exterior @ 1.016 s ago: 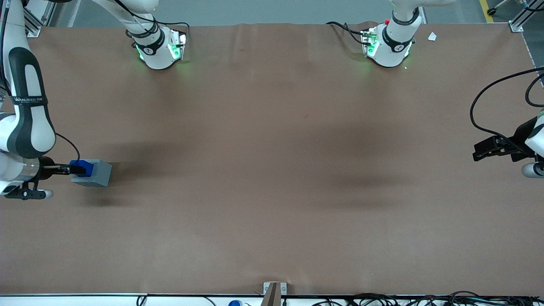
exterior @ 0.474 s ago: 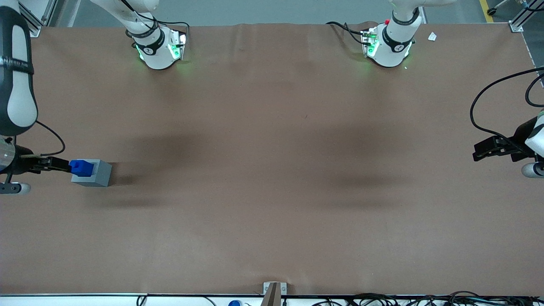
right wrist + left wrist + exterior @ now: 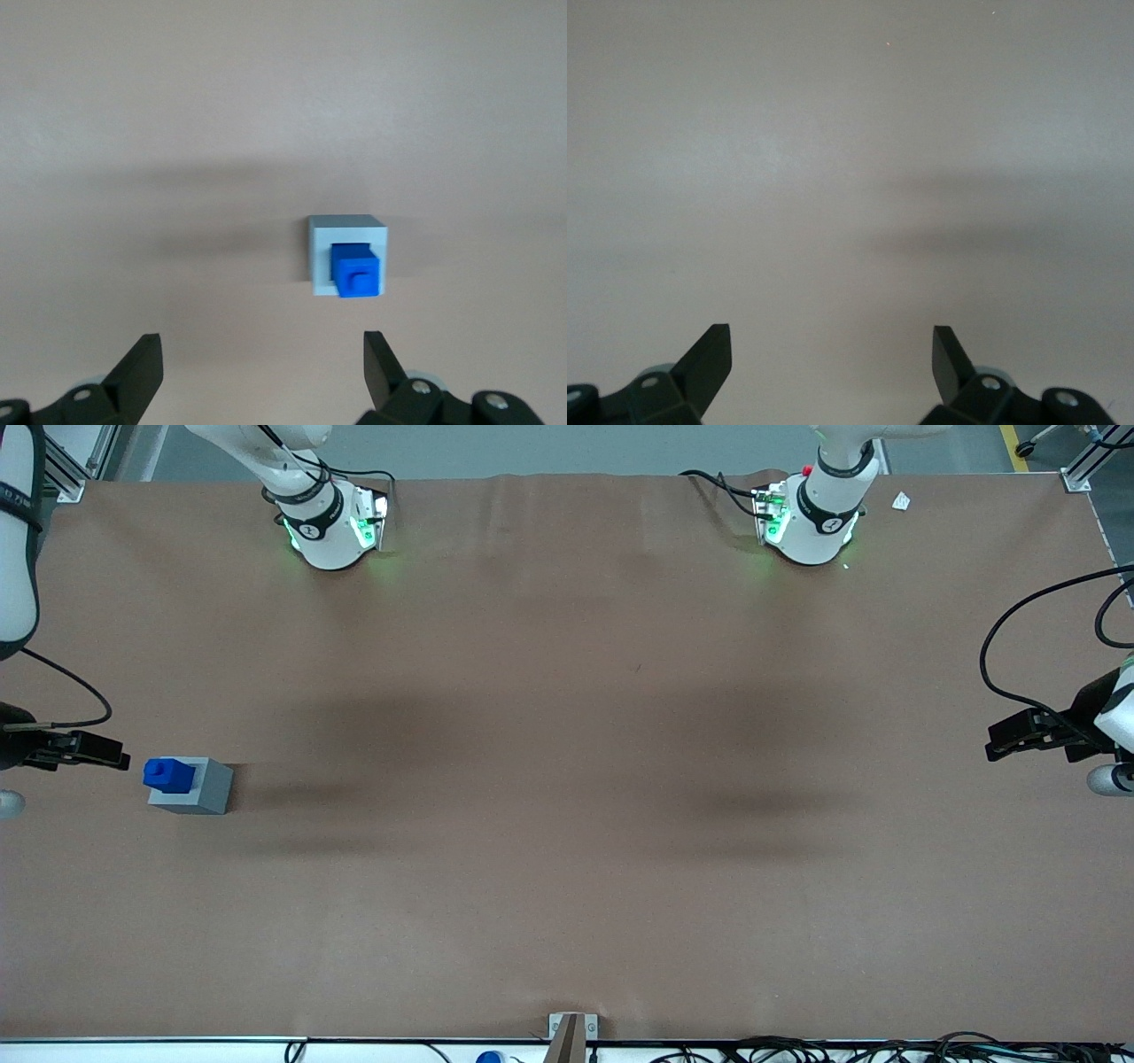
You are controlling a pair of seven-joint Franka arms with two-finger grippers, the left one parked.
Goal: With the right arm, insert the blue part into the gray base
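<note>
Empty and spread wide, the claw (image 3: pixel 120 755) on the right arm (image 3: pixel 16 531) hangs above the brown desk (image 3: pixel 567 824), clear of everything. Far below its tips the blue part (image 3: pixel 166 774) sits in the top of the gray base (image 3: pixel 199 787), its upper half standing proud of the cube.

I'm seeing the right arm (image 3: pixel 16 540) running off the frame at the table's working-arm end; the blue part (image 3: pixel 356 273) is hiding the gray base (image 3: pixel 347 232) recess.
</note>
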